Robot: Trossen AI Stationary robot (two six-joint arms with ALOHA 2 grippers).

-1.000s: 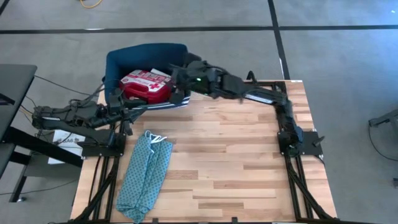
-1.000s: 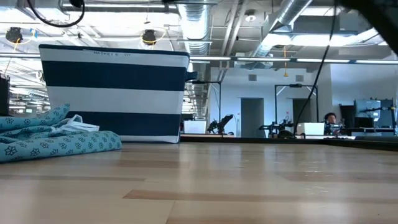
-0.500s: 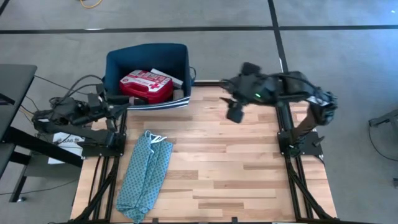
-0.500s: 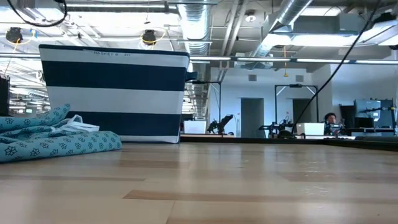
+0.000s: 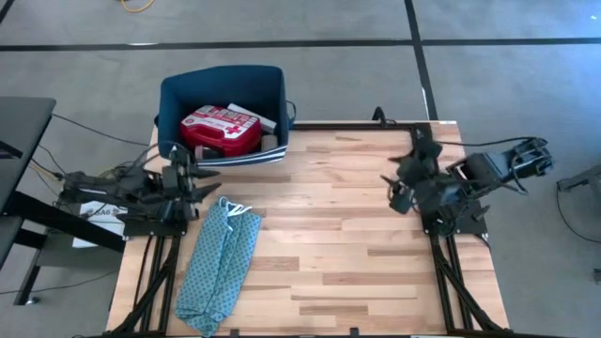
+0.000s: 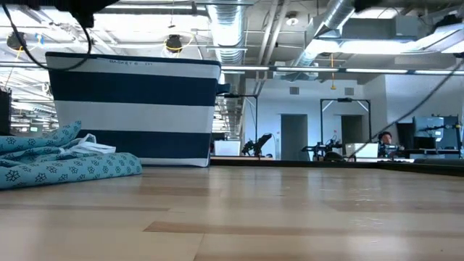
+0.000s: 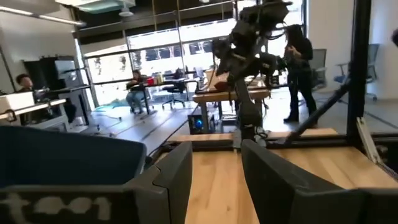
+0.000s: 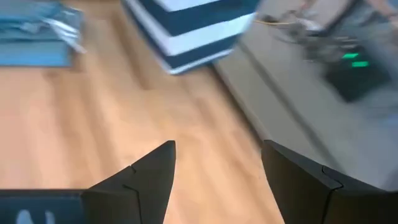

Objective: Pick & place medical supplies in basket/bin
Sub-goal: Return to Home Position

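Bench point(image 5: 357, 235): navy bin point(image 5: 169, 113) at far left corner, contents partly hidden by walls. Red first-aid case point(image 5: 218, 131) flat inside, long axis across bin. Left claw point(image 7: 214, 149), right claw point(image 8: 217, 146) at bench sides, both parted, empty.

Seen from above, the left arm point(image 5: 113, 183) lies folded low at the 9 o'clock edge of the worktop point(image 5: 329, 244). Its left pincer point(image 5: 192, 178) points toward 3 o'clock, with the two dark fingers point(image 7: 177, 180) spread apart. The right arm point(image 5: 479, 174) sits folded at the 3 o'clock edge, elbow out past the worktop, and the right pincer point(image 5: 399, 188) points toward 9 o'clock, its fingers point(image 8: 149, 177) likewise parted.
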